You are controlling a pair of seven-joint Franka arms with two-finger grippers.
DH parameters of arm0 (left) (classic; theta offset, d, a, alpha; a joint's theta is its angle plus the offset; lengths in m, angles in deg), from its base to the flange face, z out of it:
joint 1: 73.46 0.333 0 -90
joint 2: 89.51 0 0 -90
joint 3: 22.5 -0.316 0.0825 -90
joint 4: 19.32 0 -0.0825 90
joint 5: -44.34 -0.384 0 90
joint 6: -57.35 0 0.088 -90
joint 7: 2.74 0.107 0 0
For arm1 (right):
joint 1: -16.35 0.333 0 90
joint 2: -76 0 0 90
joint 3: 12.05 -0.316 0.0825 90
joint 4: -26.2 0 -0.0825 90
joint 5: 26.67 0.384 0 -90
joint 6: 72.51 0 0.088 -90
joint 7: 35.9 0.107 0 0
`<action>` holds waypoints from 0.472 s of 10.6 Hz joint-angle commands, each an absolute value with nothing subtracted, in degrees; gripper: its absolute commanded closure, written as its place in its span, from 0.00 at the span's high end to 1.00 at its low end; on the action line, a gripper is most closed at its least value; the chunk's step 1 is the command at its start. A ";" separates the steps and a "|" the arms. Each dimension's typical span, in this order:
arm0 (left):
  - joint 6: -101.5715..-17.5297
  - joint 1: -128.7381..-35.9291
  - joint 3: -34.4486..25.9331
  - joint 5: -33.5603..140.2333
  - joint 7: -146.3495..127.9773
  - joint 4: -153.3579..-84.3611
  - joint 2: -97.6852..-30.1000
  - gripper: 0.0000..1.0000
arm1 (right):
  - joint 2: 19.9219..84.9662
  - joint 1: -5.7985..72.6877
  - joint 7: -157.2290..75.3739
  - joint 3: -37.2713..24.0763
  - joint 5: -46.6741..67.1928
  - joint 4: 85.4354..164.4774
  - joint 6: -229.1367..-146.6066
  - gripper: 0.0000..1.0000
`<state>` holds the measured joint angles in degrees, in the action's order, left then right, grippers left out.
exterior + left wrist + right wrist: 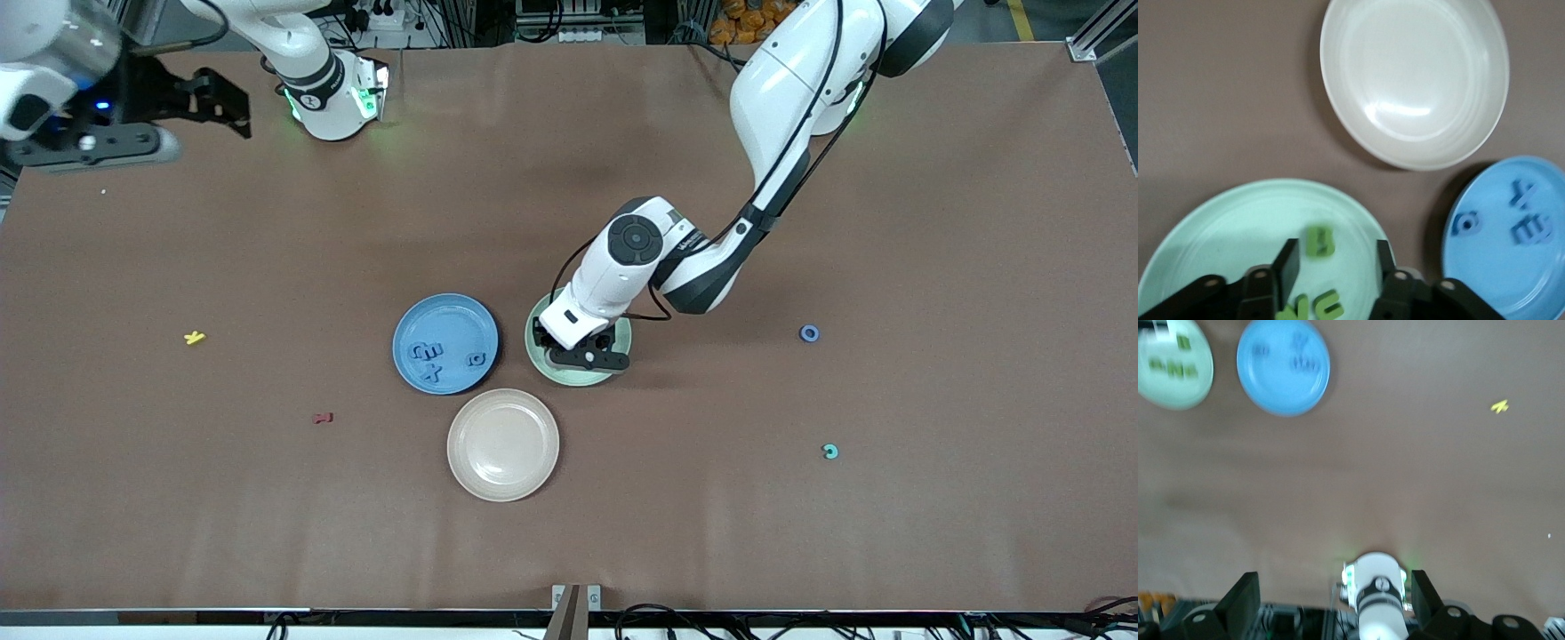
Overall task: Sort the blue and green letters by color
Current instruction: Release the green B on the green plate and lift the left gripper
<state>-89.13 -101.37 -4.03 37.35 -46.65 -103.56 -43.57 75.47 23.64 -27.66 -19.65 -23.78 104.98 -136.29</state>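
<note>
the left gripper hangs low over the green plate, its fingers parted and gripping nothing; a green letter b lies flat on the plate between them, apart from both pads, with three more green letters beside it. it looks like a drop-off just finishing, so the wise thing is to lift straight up with the fingers wide, so no pad drags the b off its plate.

going from the near edge outward: the cream plate sits empty at about 7 o'clock from the green one. a teal letter lies at 4 o'clock, well apart, and a dark red letter sits toward the right arm's end. the blue plate, at 9 o'clock, holds three blue letters. a blue ring letter waits at 3 o'clock, a yellow letter well out at 9.

the brown table is matte. farthest off, the right gripper waits wide open, holding nothing. cables and aluminium framing line the room's edge.
</note>
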 commanded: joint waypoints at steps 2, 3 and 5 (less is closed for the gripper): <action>-80.32 -96.51 -6.06 36.53 -48.70 -103.17 -55.12 1.00 | 76.44 28.04 -26.67 -19.17 -24.38 106.09 -135.26 1.00; -75.94 -93.70 -5.97 34.96 -47.14 -103.17 -58.63 1.00 | 76.26 26.73 -26.67 -19.08 -24.65 106.61 -136.40 1.00; -63.39 -92.71 -6.06 34.33 -44.22 -103.08 -66.10 1.00 | 76.08 22.96 -26.75 -18.99 -25.35 109.24 -142.09 1.00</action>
